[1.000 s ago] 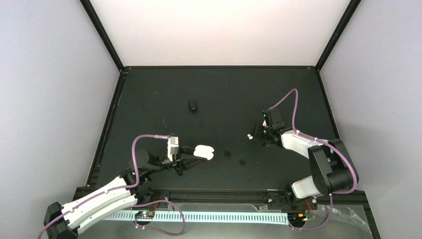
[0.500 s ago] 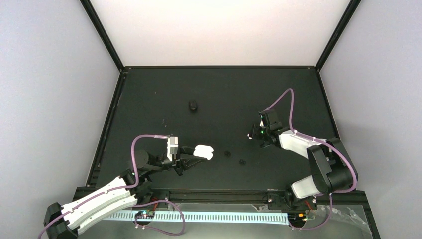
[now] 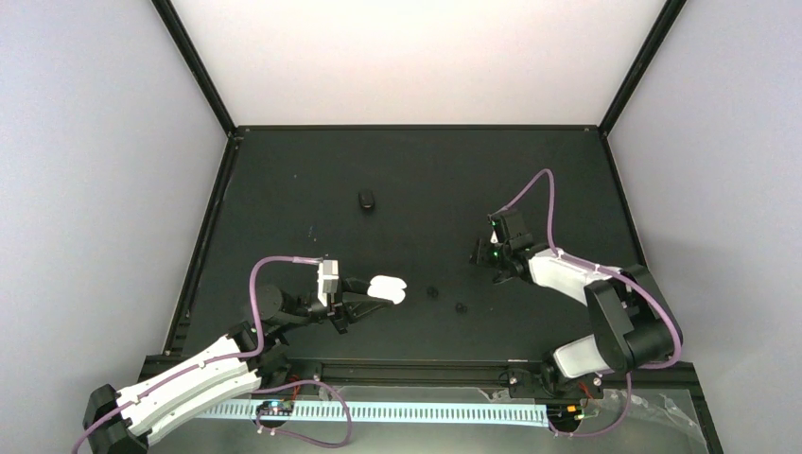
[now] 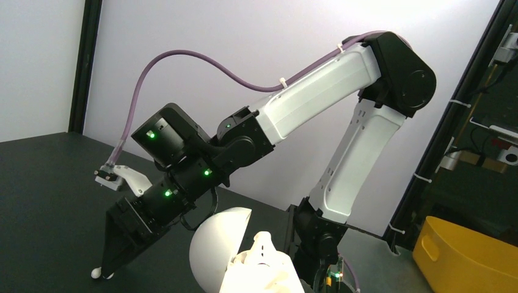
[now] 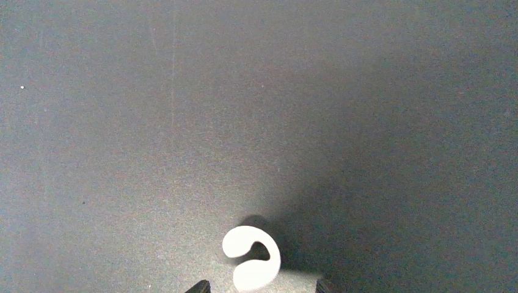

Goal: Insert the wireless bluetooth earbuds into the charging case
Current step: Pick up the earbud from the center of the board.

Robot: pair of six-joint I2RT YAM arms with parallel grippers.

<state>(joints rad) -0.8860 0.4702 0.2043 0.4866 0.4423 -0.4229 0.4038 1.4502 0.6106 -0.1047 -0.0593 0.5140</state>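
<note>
Black table point(image 3: 284, 189), left gripper point(image 3: 367, 291) pinching the open white charging case point(image 3: 388, 288) near the front edge, right gripper point(image 3: 482, 253) tip-down with jaws spread, 1 white earbud point(image 5: 250, 256) lying on the table between its fingertips, C-shaped, long axis toward the wrist camera, 2 black earbuds point(image 3: 432, 292) between the grippers.

Lab enclosure (white walls point(image 3: 416, 57), black frame point(image 3: 194, 66))
</note>
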